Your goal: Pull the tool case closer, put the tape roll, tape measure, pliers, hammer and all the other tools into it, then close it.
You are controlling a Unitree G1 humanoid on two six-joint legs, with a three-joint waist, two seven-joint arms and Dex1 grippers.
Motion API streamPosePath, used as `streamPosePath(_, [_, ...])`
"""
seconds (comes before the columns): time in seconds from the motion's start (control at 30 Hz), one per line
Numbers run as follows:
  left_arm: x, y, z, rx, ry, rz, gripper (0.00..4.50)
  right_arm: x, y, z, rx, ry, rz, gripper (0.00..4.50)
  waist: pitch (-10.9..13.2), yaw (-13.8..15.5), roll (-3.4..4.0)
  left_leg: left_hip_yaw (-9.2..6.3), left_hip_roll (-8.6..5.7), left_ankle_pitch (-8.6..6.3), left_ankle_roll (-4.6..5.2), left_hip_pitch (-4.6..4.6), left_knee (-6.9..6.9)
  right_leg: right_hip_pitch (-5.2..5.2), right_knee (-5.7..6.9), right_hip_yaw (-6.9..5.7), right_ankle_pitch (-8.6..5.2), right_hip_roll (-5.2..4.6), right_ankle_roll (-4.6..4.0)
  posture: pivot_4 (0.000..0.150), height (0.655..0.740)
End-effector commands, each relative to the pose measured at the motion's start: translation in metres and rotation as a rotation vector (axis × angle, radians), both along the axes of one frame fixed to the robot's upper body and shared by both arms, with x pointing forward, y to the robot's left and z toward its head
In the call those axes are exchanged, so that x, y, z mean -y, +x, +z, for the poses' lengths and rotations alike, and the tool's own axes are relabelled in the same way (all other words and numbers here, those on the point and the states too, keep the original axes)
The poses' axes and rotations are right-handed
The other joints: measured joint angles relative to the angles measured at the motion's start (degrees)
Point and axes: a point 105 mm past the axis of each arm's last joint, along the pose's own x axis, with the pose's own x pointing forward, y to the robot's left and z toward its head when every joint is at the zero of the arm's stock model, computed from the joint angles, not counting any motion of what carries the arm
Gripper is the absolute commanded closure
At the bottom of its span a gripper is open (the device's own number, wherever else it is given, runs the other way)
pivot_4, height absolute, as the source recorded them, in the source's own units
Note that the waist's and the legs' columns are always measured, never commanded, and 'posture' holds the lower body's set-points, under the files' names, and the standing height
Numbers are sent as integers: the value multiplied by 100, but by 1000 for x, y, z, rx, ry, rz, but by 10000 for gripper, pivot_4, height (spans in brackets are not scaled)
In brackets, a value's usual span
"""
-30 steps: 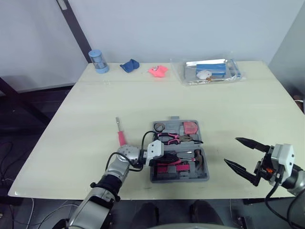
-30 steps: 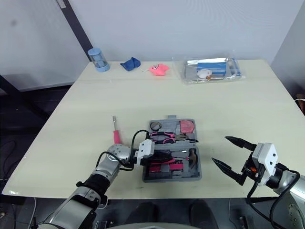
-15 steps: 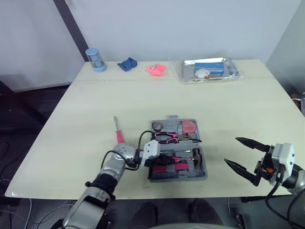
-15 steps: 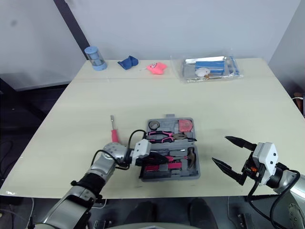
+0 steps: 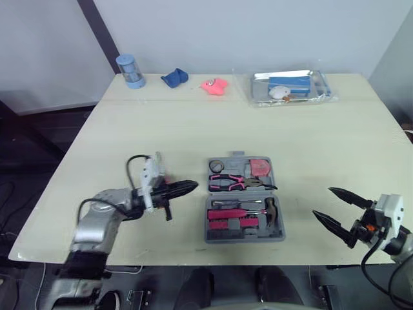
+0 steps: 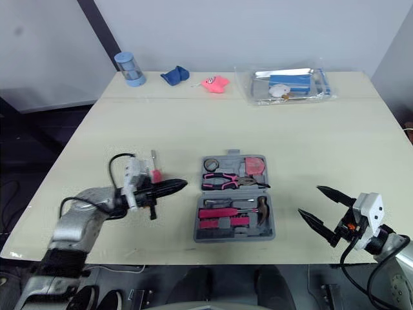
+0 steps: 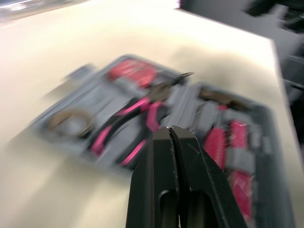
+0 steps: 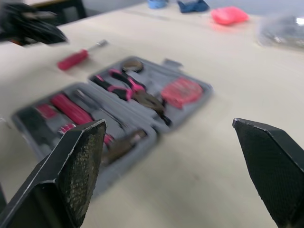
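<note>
We seem to be in a plain lab or test room: a cream counter (image 5: 290, 148) against blank grey walls (image 5: 258, 32), over dark floor (image 5: 39, 155).

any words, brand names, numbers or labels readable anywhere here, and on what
No text can be read in any of these views.
Tool case: no lettering shows on the tray or on the tools in it.
Clear bag at the far side of the table, with a blue item inside: any print is too small to read.
Blue canister: no legible label.
</note>
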Motion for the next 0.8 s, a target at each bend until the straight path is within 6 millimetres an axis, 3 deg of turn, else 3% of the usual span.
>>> streamPosePath(0.03, [-37, -10, 10, 40, -6, 167, 28645, 15, -4, -6, 3, -33, -46, 0, 6, 7, -2, -1, 0, 0, 0, -1, 0, -1, 0, -1, 0, 0, 0, 1500, 7400])
streamPosePath(0.2, [-81, -38, -6, -7, 23, 374, 7494, 44, -14, -19, -41, -69, -143, 0, 7, 8, -3, 7, -2, 0, -1, 1, -1, 0, -2, 2, 0, -8, 0, 1500, 7400])
streamPosePath(0.23, [-90, -45, -10, -18, 31, 416, 705, 50, -18, -21, -52, -66, -163, 0, 7, 9, -3, 10, -2, -1, -1, 1, -3, 0, -3, 5, 0, -8, 0, 1500, 7400])
streamPosePath(0.33, [-110, -61, -20, -49, 53, 516, 705, 66, -28, -24, -77, -72, -208, 0, 11, 35, -10, 9, -3, -1, -1, 1, -4, 0, -4, 3, -1, -9, -1, 1500, 7400])
streamPosePath(0.5, [-124, -75, -30, -69, 73, 573, 705, 79, -40, -28, -101, -88, -240, 0, 10, 26, -11, 15, -3, 0, -1, 7, -4, 1, -3, 7, -1, -9, 0, 1500, 7400])
streamPosePath(0.8, [-118, -71, -29, -53, 42, 599, 705, 87, -46, -29, -113, -83, -249, 0, 10, 9, -12, 21, -3, -1, -2, 9, -4, 1, -2, 12, -1, -8, 0, 1500, 7400])
